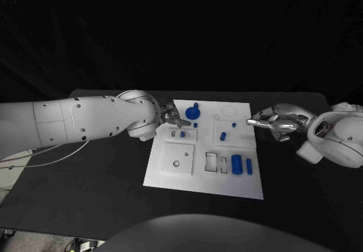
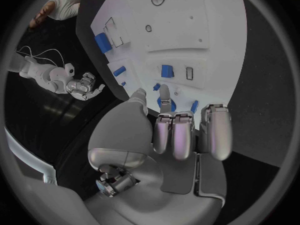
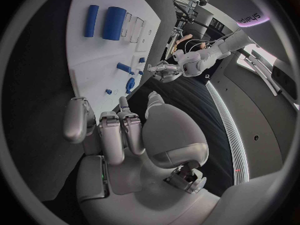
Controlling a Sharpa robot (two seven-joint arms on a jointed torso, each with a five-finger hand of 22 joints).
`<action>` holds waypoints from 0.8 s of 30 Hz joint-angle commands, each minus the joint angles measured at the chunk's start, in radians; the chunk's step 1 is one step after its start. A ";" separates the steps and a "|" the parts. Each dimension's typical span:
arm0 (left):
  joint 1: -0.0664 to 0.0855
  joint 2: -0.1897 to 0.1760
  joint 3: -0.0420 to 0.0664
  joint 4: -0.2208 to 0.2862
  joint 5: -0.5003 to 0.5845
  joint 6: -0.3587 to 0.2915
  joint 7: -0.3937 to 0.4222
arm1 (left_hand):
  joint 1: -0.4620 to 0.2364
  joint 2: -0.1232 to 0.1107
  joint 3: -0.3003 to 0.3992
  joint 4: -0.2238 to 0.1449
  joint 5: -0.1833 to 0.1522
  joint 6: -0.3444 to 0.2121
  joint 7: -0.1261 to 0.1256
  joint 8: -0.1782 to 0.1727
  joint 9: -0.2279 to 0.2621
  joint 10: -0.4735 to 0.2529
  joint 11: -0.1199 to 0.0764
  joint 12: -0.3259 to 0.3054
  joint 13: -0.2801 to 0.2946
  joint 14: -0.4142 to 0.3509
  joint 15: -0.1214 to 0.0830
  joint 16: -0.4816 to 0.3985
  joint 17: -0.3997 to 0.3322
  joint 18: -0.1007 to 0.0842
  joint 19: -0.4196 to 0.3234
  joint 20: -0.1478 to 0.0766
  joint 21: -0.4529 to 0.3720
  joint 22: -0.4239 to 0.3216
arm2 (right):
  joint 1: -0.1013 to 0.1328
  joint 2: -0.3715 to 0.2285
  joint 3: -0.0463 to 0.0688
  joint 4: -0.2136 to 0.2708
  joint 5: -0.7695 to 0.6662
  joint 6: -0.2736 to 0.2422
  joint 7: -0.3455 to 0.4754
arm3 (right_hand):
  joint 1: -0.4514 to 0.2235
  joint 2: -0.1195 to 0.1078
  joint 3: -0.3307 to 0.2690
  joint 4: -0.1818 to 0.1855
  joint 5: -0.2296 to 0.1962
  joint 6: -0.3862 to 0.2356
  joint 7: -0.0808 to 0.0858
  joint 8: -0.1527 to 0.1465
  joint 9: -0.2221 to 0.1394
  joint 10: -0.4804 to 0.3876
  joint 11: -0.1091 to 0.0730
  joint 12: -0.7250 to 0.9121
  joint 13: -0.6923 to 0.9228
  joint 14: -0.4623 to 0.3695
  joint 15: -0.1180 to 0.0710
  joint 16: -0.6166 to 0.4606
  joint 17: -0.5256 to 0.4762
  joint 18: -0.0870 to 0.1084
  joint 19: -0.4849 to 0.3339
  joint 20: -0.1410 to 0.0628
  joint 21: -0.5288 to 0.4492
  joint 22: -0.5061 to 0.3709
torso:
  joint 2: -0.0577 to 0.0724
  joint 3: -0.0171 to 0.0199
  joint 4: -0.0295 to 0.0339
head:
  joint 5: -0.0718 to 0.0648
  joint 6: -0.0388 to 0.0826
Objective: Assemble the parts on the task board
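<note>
Left hand [image 1: 172, 117] fingers [image 1: 181, 124] hide part of the task board [image 1: 170, 176] beneath.

The head camera looks down from above at the task board [image 1: 203, 152]. Each wrist camera sits close behind its own hand, facing that board; all three views share it.

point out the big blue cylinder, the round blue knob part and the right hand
big blue cylinder [image 1: 236, 164], head view, middle of its side
round blue knob part [image 1: 192, 112], head view, centre of its disc
right hand [image 1: 274, 123], head view, middle of the hand
</note>
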 commanded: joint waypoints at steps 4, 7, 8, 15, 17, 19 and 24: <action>-0.011 0.001 0.000 0.020 -0.064 0.076 -0.100 | -0.015 0.000 -0.017 0.001 -0.020 -0.003 0.001 -0.004 -0.004 0.104 0.006 -0.004 0.262 0.107 0.004 0.002 0.263 -0.006 0.009 0.006 -0.002 0.128 | -0.002 0.000 0.000 -0.001 0.002 0.019 0.001 | -0.002 0.008 -0.004 0.004 0.007 -0.002 0.002 -0.004 -0.001 0.104 0.008 0.004 0.261 0.103 0.007 0.003 0.263 0.011 -0.008 0.002 -0.005 0.157 | 0.000 0.0001 -0.0004 | 0.003 0.000; -0.014 0.002 0.000 0.018 -0.088 0.083 -0.133 | -0.017 0.000 -0.019 0.001 -0.021 -0.002 0.001 -0.004 -0.004 0.104 0.006 -0.004 0.262 0.107 0.004 0.002 0.263 -0.007 0.010 0.006 -0.001 0.129 | -0.002 0.000 0.000 -0.001 0.002 0.020 0.001 | -0.003 0.008 -0.004 0.004 0.008 -0.002 0.002 -0.004 -0.001 0.104 0.008 0.004 0.261 0.103 0.007 0.003 0.263 0.011 -0.008 0.002 -0.005 0.157 | 0.001 0.0000 -0.0004 | 0.002 0.000; -0.015 0.003 0.000 0.017 -0.095 0.084 -0.143 | -0.017 0.000 -0.019 0.001 -0.021 -0.002 0.000 -0.004 -0.004 0.104 0.006 -0.004 0.262 0.107 0.004 0.002 0.263 -0.007 0.010 0.006 -0.001 0.129 | -0.002 0.000 0.000 -0.001 0.002 0.020 0.001 | -0.003 0.008 -0.004 0.004 0.008 -0.002 0.002 -0.004 -0.001 0.104 0.008 0.004 0.261 0.103 0.007 0.003 0.263 0.011 -0.008 0.002 -0.005 0.157 | 0.001 0.0000 -0.0006 | 0.003 0.000; -0.022 0.012 0.000 0.005 -0.125 0.088 -0.172 | 0.003 0.004 -0.022 -0.004 -0.005 0.007 -0.003 0.003 0.000 0.104 0.003 -0.004 0.262 0.107 0.001 0.002 0.263 -0.006 0.011 0.005 -0.002 0.130 | -0.002 -0.001 0.000 0.000 0.002 0.021 0.000 | -0.004 0.009 -0.005 0.004 0.010 -0.002 0.002 -0.004 -0.002 0.104 0.008 0.004 0.261 0.103 0.007 0.003 0.263 0.011 -0.008 0.002 -0.005 0.157 | 0.003 -0.0008 -0.0008 | 0.001 0.000; -0.025 0.016 0.000 0.002 -0.129 0.087 -0.173 | 0.012 0.003 -0.025 -0.004 -0.002 0.013 -0.006 0.013 0.008 0.104 0.001 -0.004 0.262 0.107 0.000 0.002 0.263 -0.006 0.011 0.003 -0.003 0.130 | -0.002 -0.001 0.000 0.001 0.002 0.022 0.000 | -0.005 0.009 -0.005 0.004 0.010 -0.003 0.002 -0.004 -0.002 0.104 0.008 0.004 0.261 0.103 0.007 0.003 0.263 0.011 -0.008 0.002 -0.005 0.157 | 0.003 -0.0015 -0.0004 | 0.001 0.000; -0.028 0.020 0.000 -0.001 -0.131 0.086 -0.172 | 0.018 0.004 -0.028 -0.003 -0.001 0.013 -0.008 0.025 0.020 0.104 -0.001 -0.004 0.262 0.107 -0.002 0.002 0.263 -0.006 0.012 0.002 -0.003 0.130 | -0.002 -0.001 0.000 0.001 0.002 0.022 0.000 | -0.005 0.009 -0.005 0.004 0.010 -0.003 0.002 -0.004 -0.002 0.104 0.008 0.004 0.261 0.103 0.007 0.003 0.263 0.011 -0.008 0.002 -0.005 0.157 | 0.003 -0.0015 -0.0007 | 0.002 0.000; -0.034 0.032 0.000 -0.009 -0.127 0.077 -0.155 | 0.026 0.008 -0.038 -0.002 0.003 0.000 -0.011 0.054 0.054 0.104 -0.004 -0.004 0.262 0.107 -0.004 0.002 0.263 -0.006 0.011 -0.001 -0.005 0.130 | -0.003 -0.002 0.000 0.001 0.002 0.023 0.000 | -0.005 0.009 -0.005 0.004 0.010 -0.003 0.002 -0.004 -0.002 0.104 0.008 0.004 0.261 0.103 0.007 0.003 0.263 0.011 -0.008 0.002 -0.005 0.157 | 0.002 -0.0008 -0.0005 | 0.001 0.000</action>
